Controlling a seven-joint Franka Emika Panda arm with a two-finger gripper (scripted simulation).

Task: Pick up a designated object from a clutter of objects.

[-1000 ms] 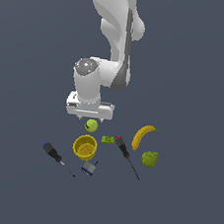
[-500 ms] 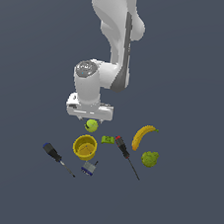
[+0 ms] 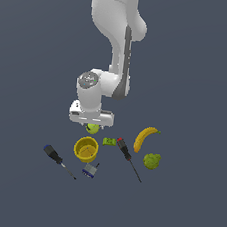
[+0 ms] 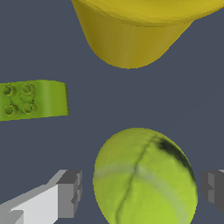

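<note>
1. Arm: the white, grey-jointed robot arm point(image 3: 114, 45) hangs down from the top of the exterior view, and its gripper point(image 3: 92, 127) sits low over the clutter.
2. Fingers of the gripper point(image 4: 70, 194) stand apart, one on each side of the small smooth yellow-green ball with dark curved markings point(image 4: 144, 177); a gap shows on both sides in the wrist view, so the gripper is released.
3. Yellow round open-topped cup point(image 3: 86, 149) stands near the ball point(image 3: 93, 128).
4. Curved yellow banana point(image 3: 144, 137) and lumpy green fruit point(image 3: 152, 161) lie toward the exterior view's right.
5. Red-handled screwdriver point(image 3: 127, 157) and blue-handled screwdriver point(image 3: 58, 160) flank the cup.
6. Small studded green block point(image 3: 109, 141) lies beside the cup, as does the small blue-grey padlock-like piece point(image 3: 90, 170).
</note>
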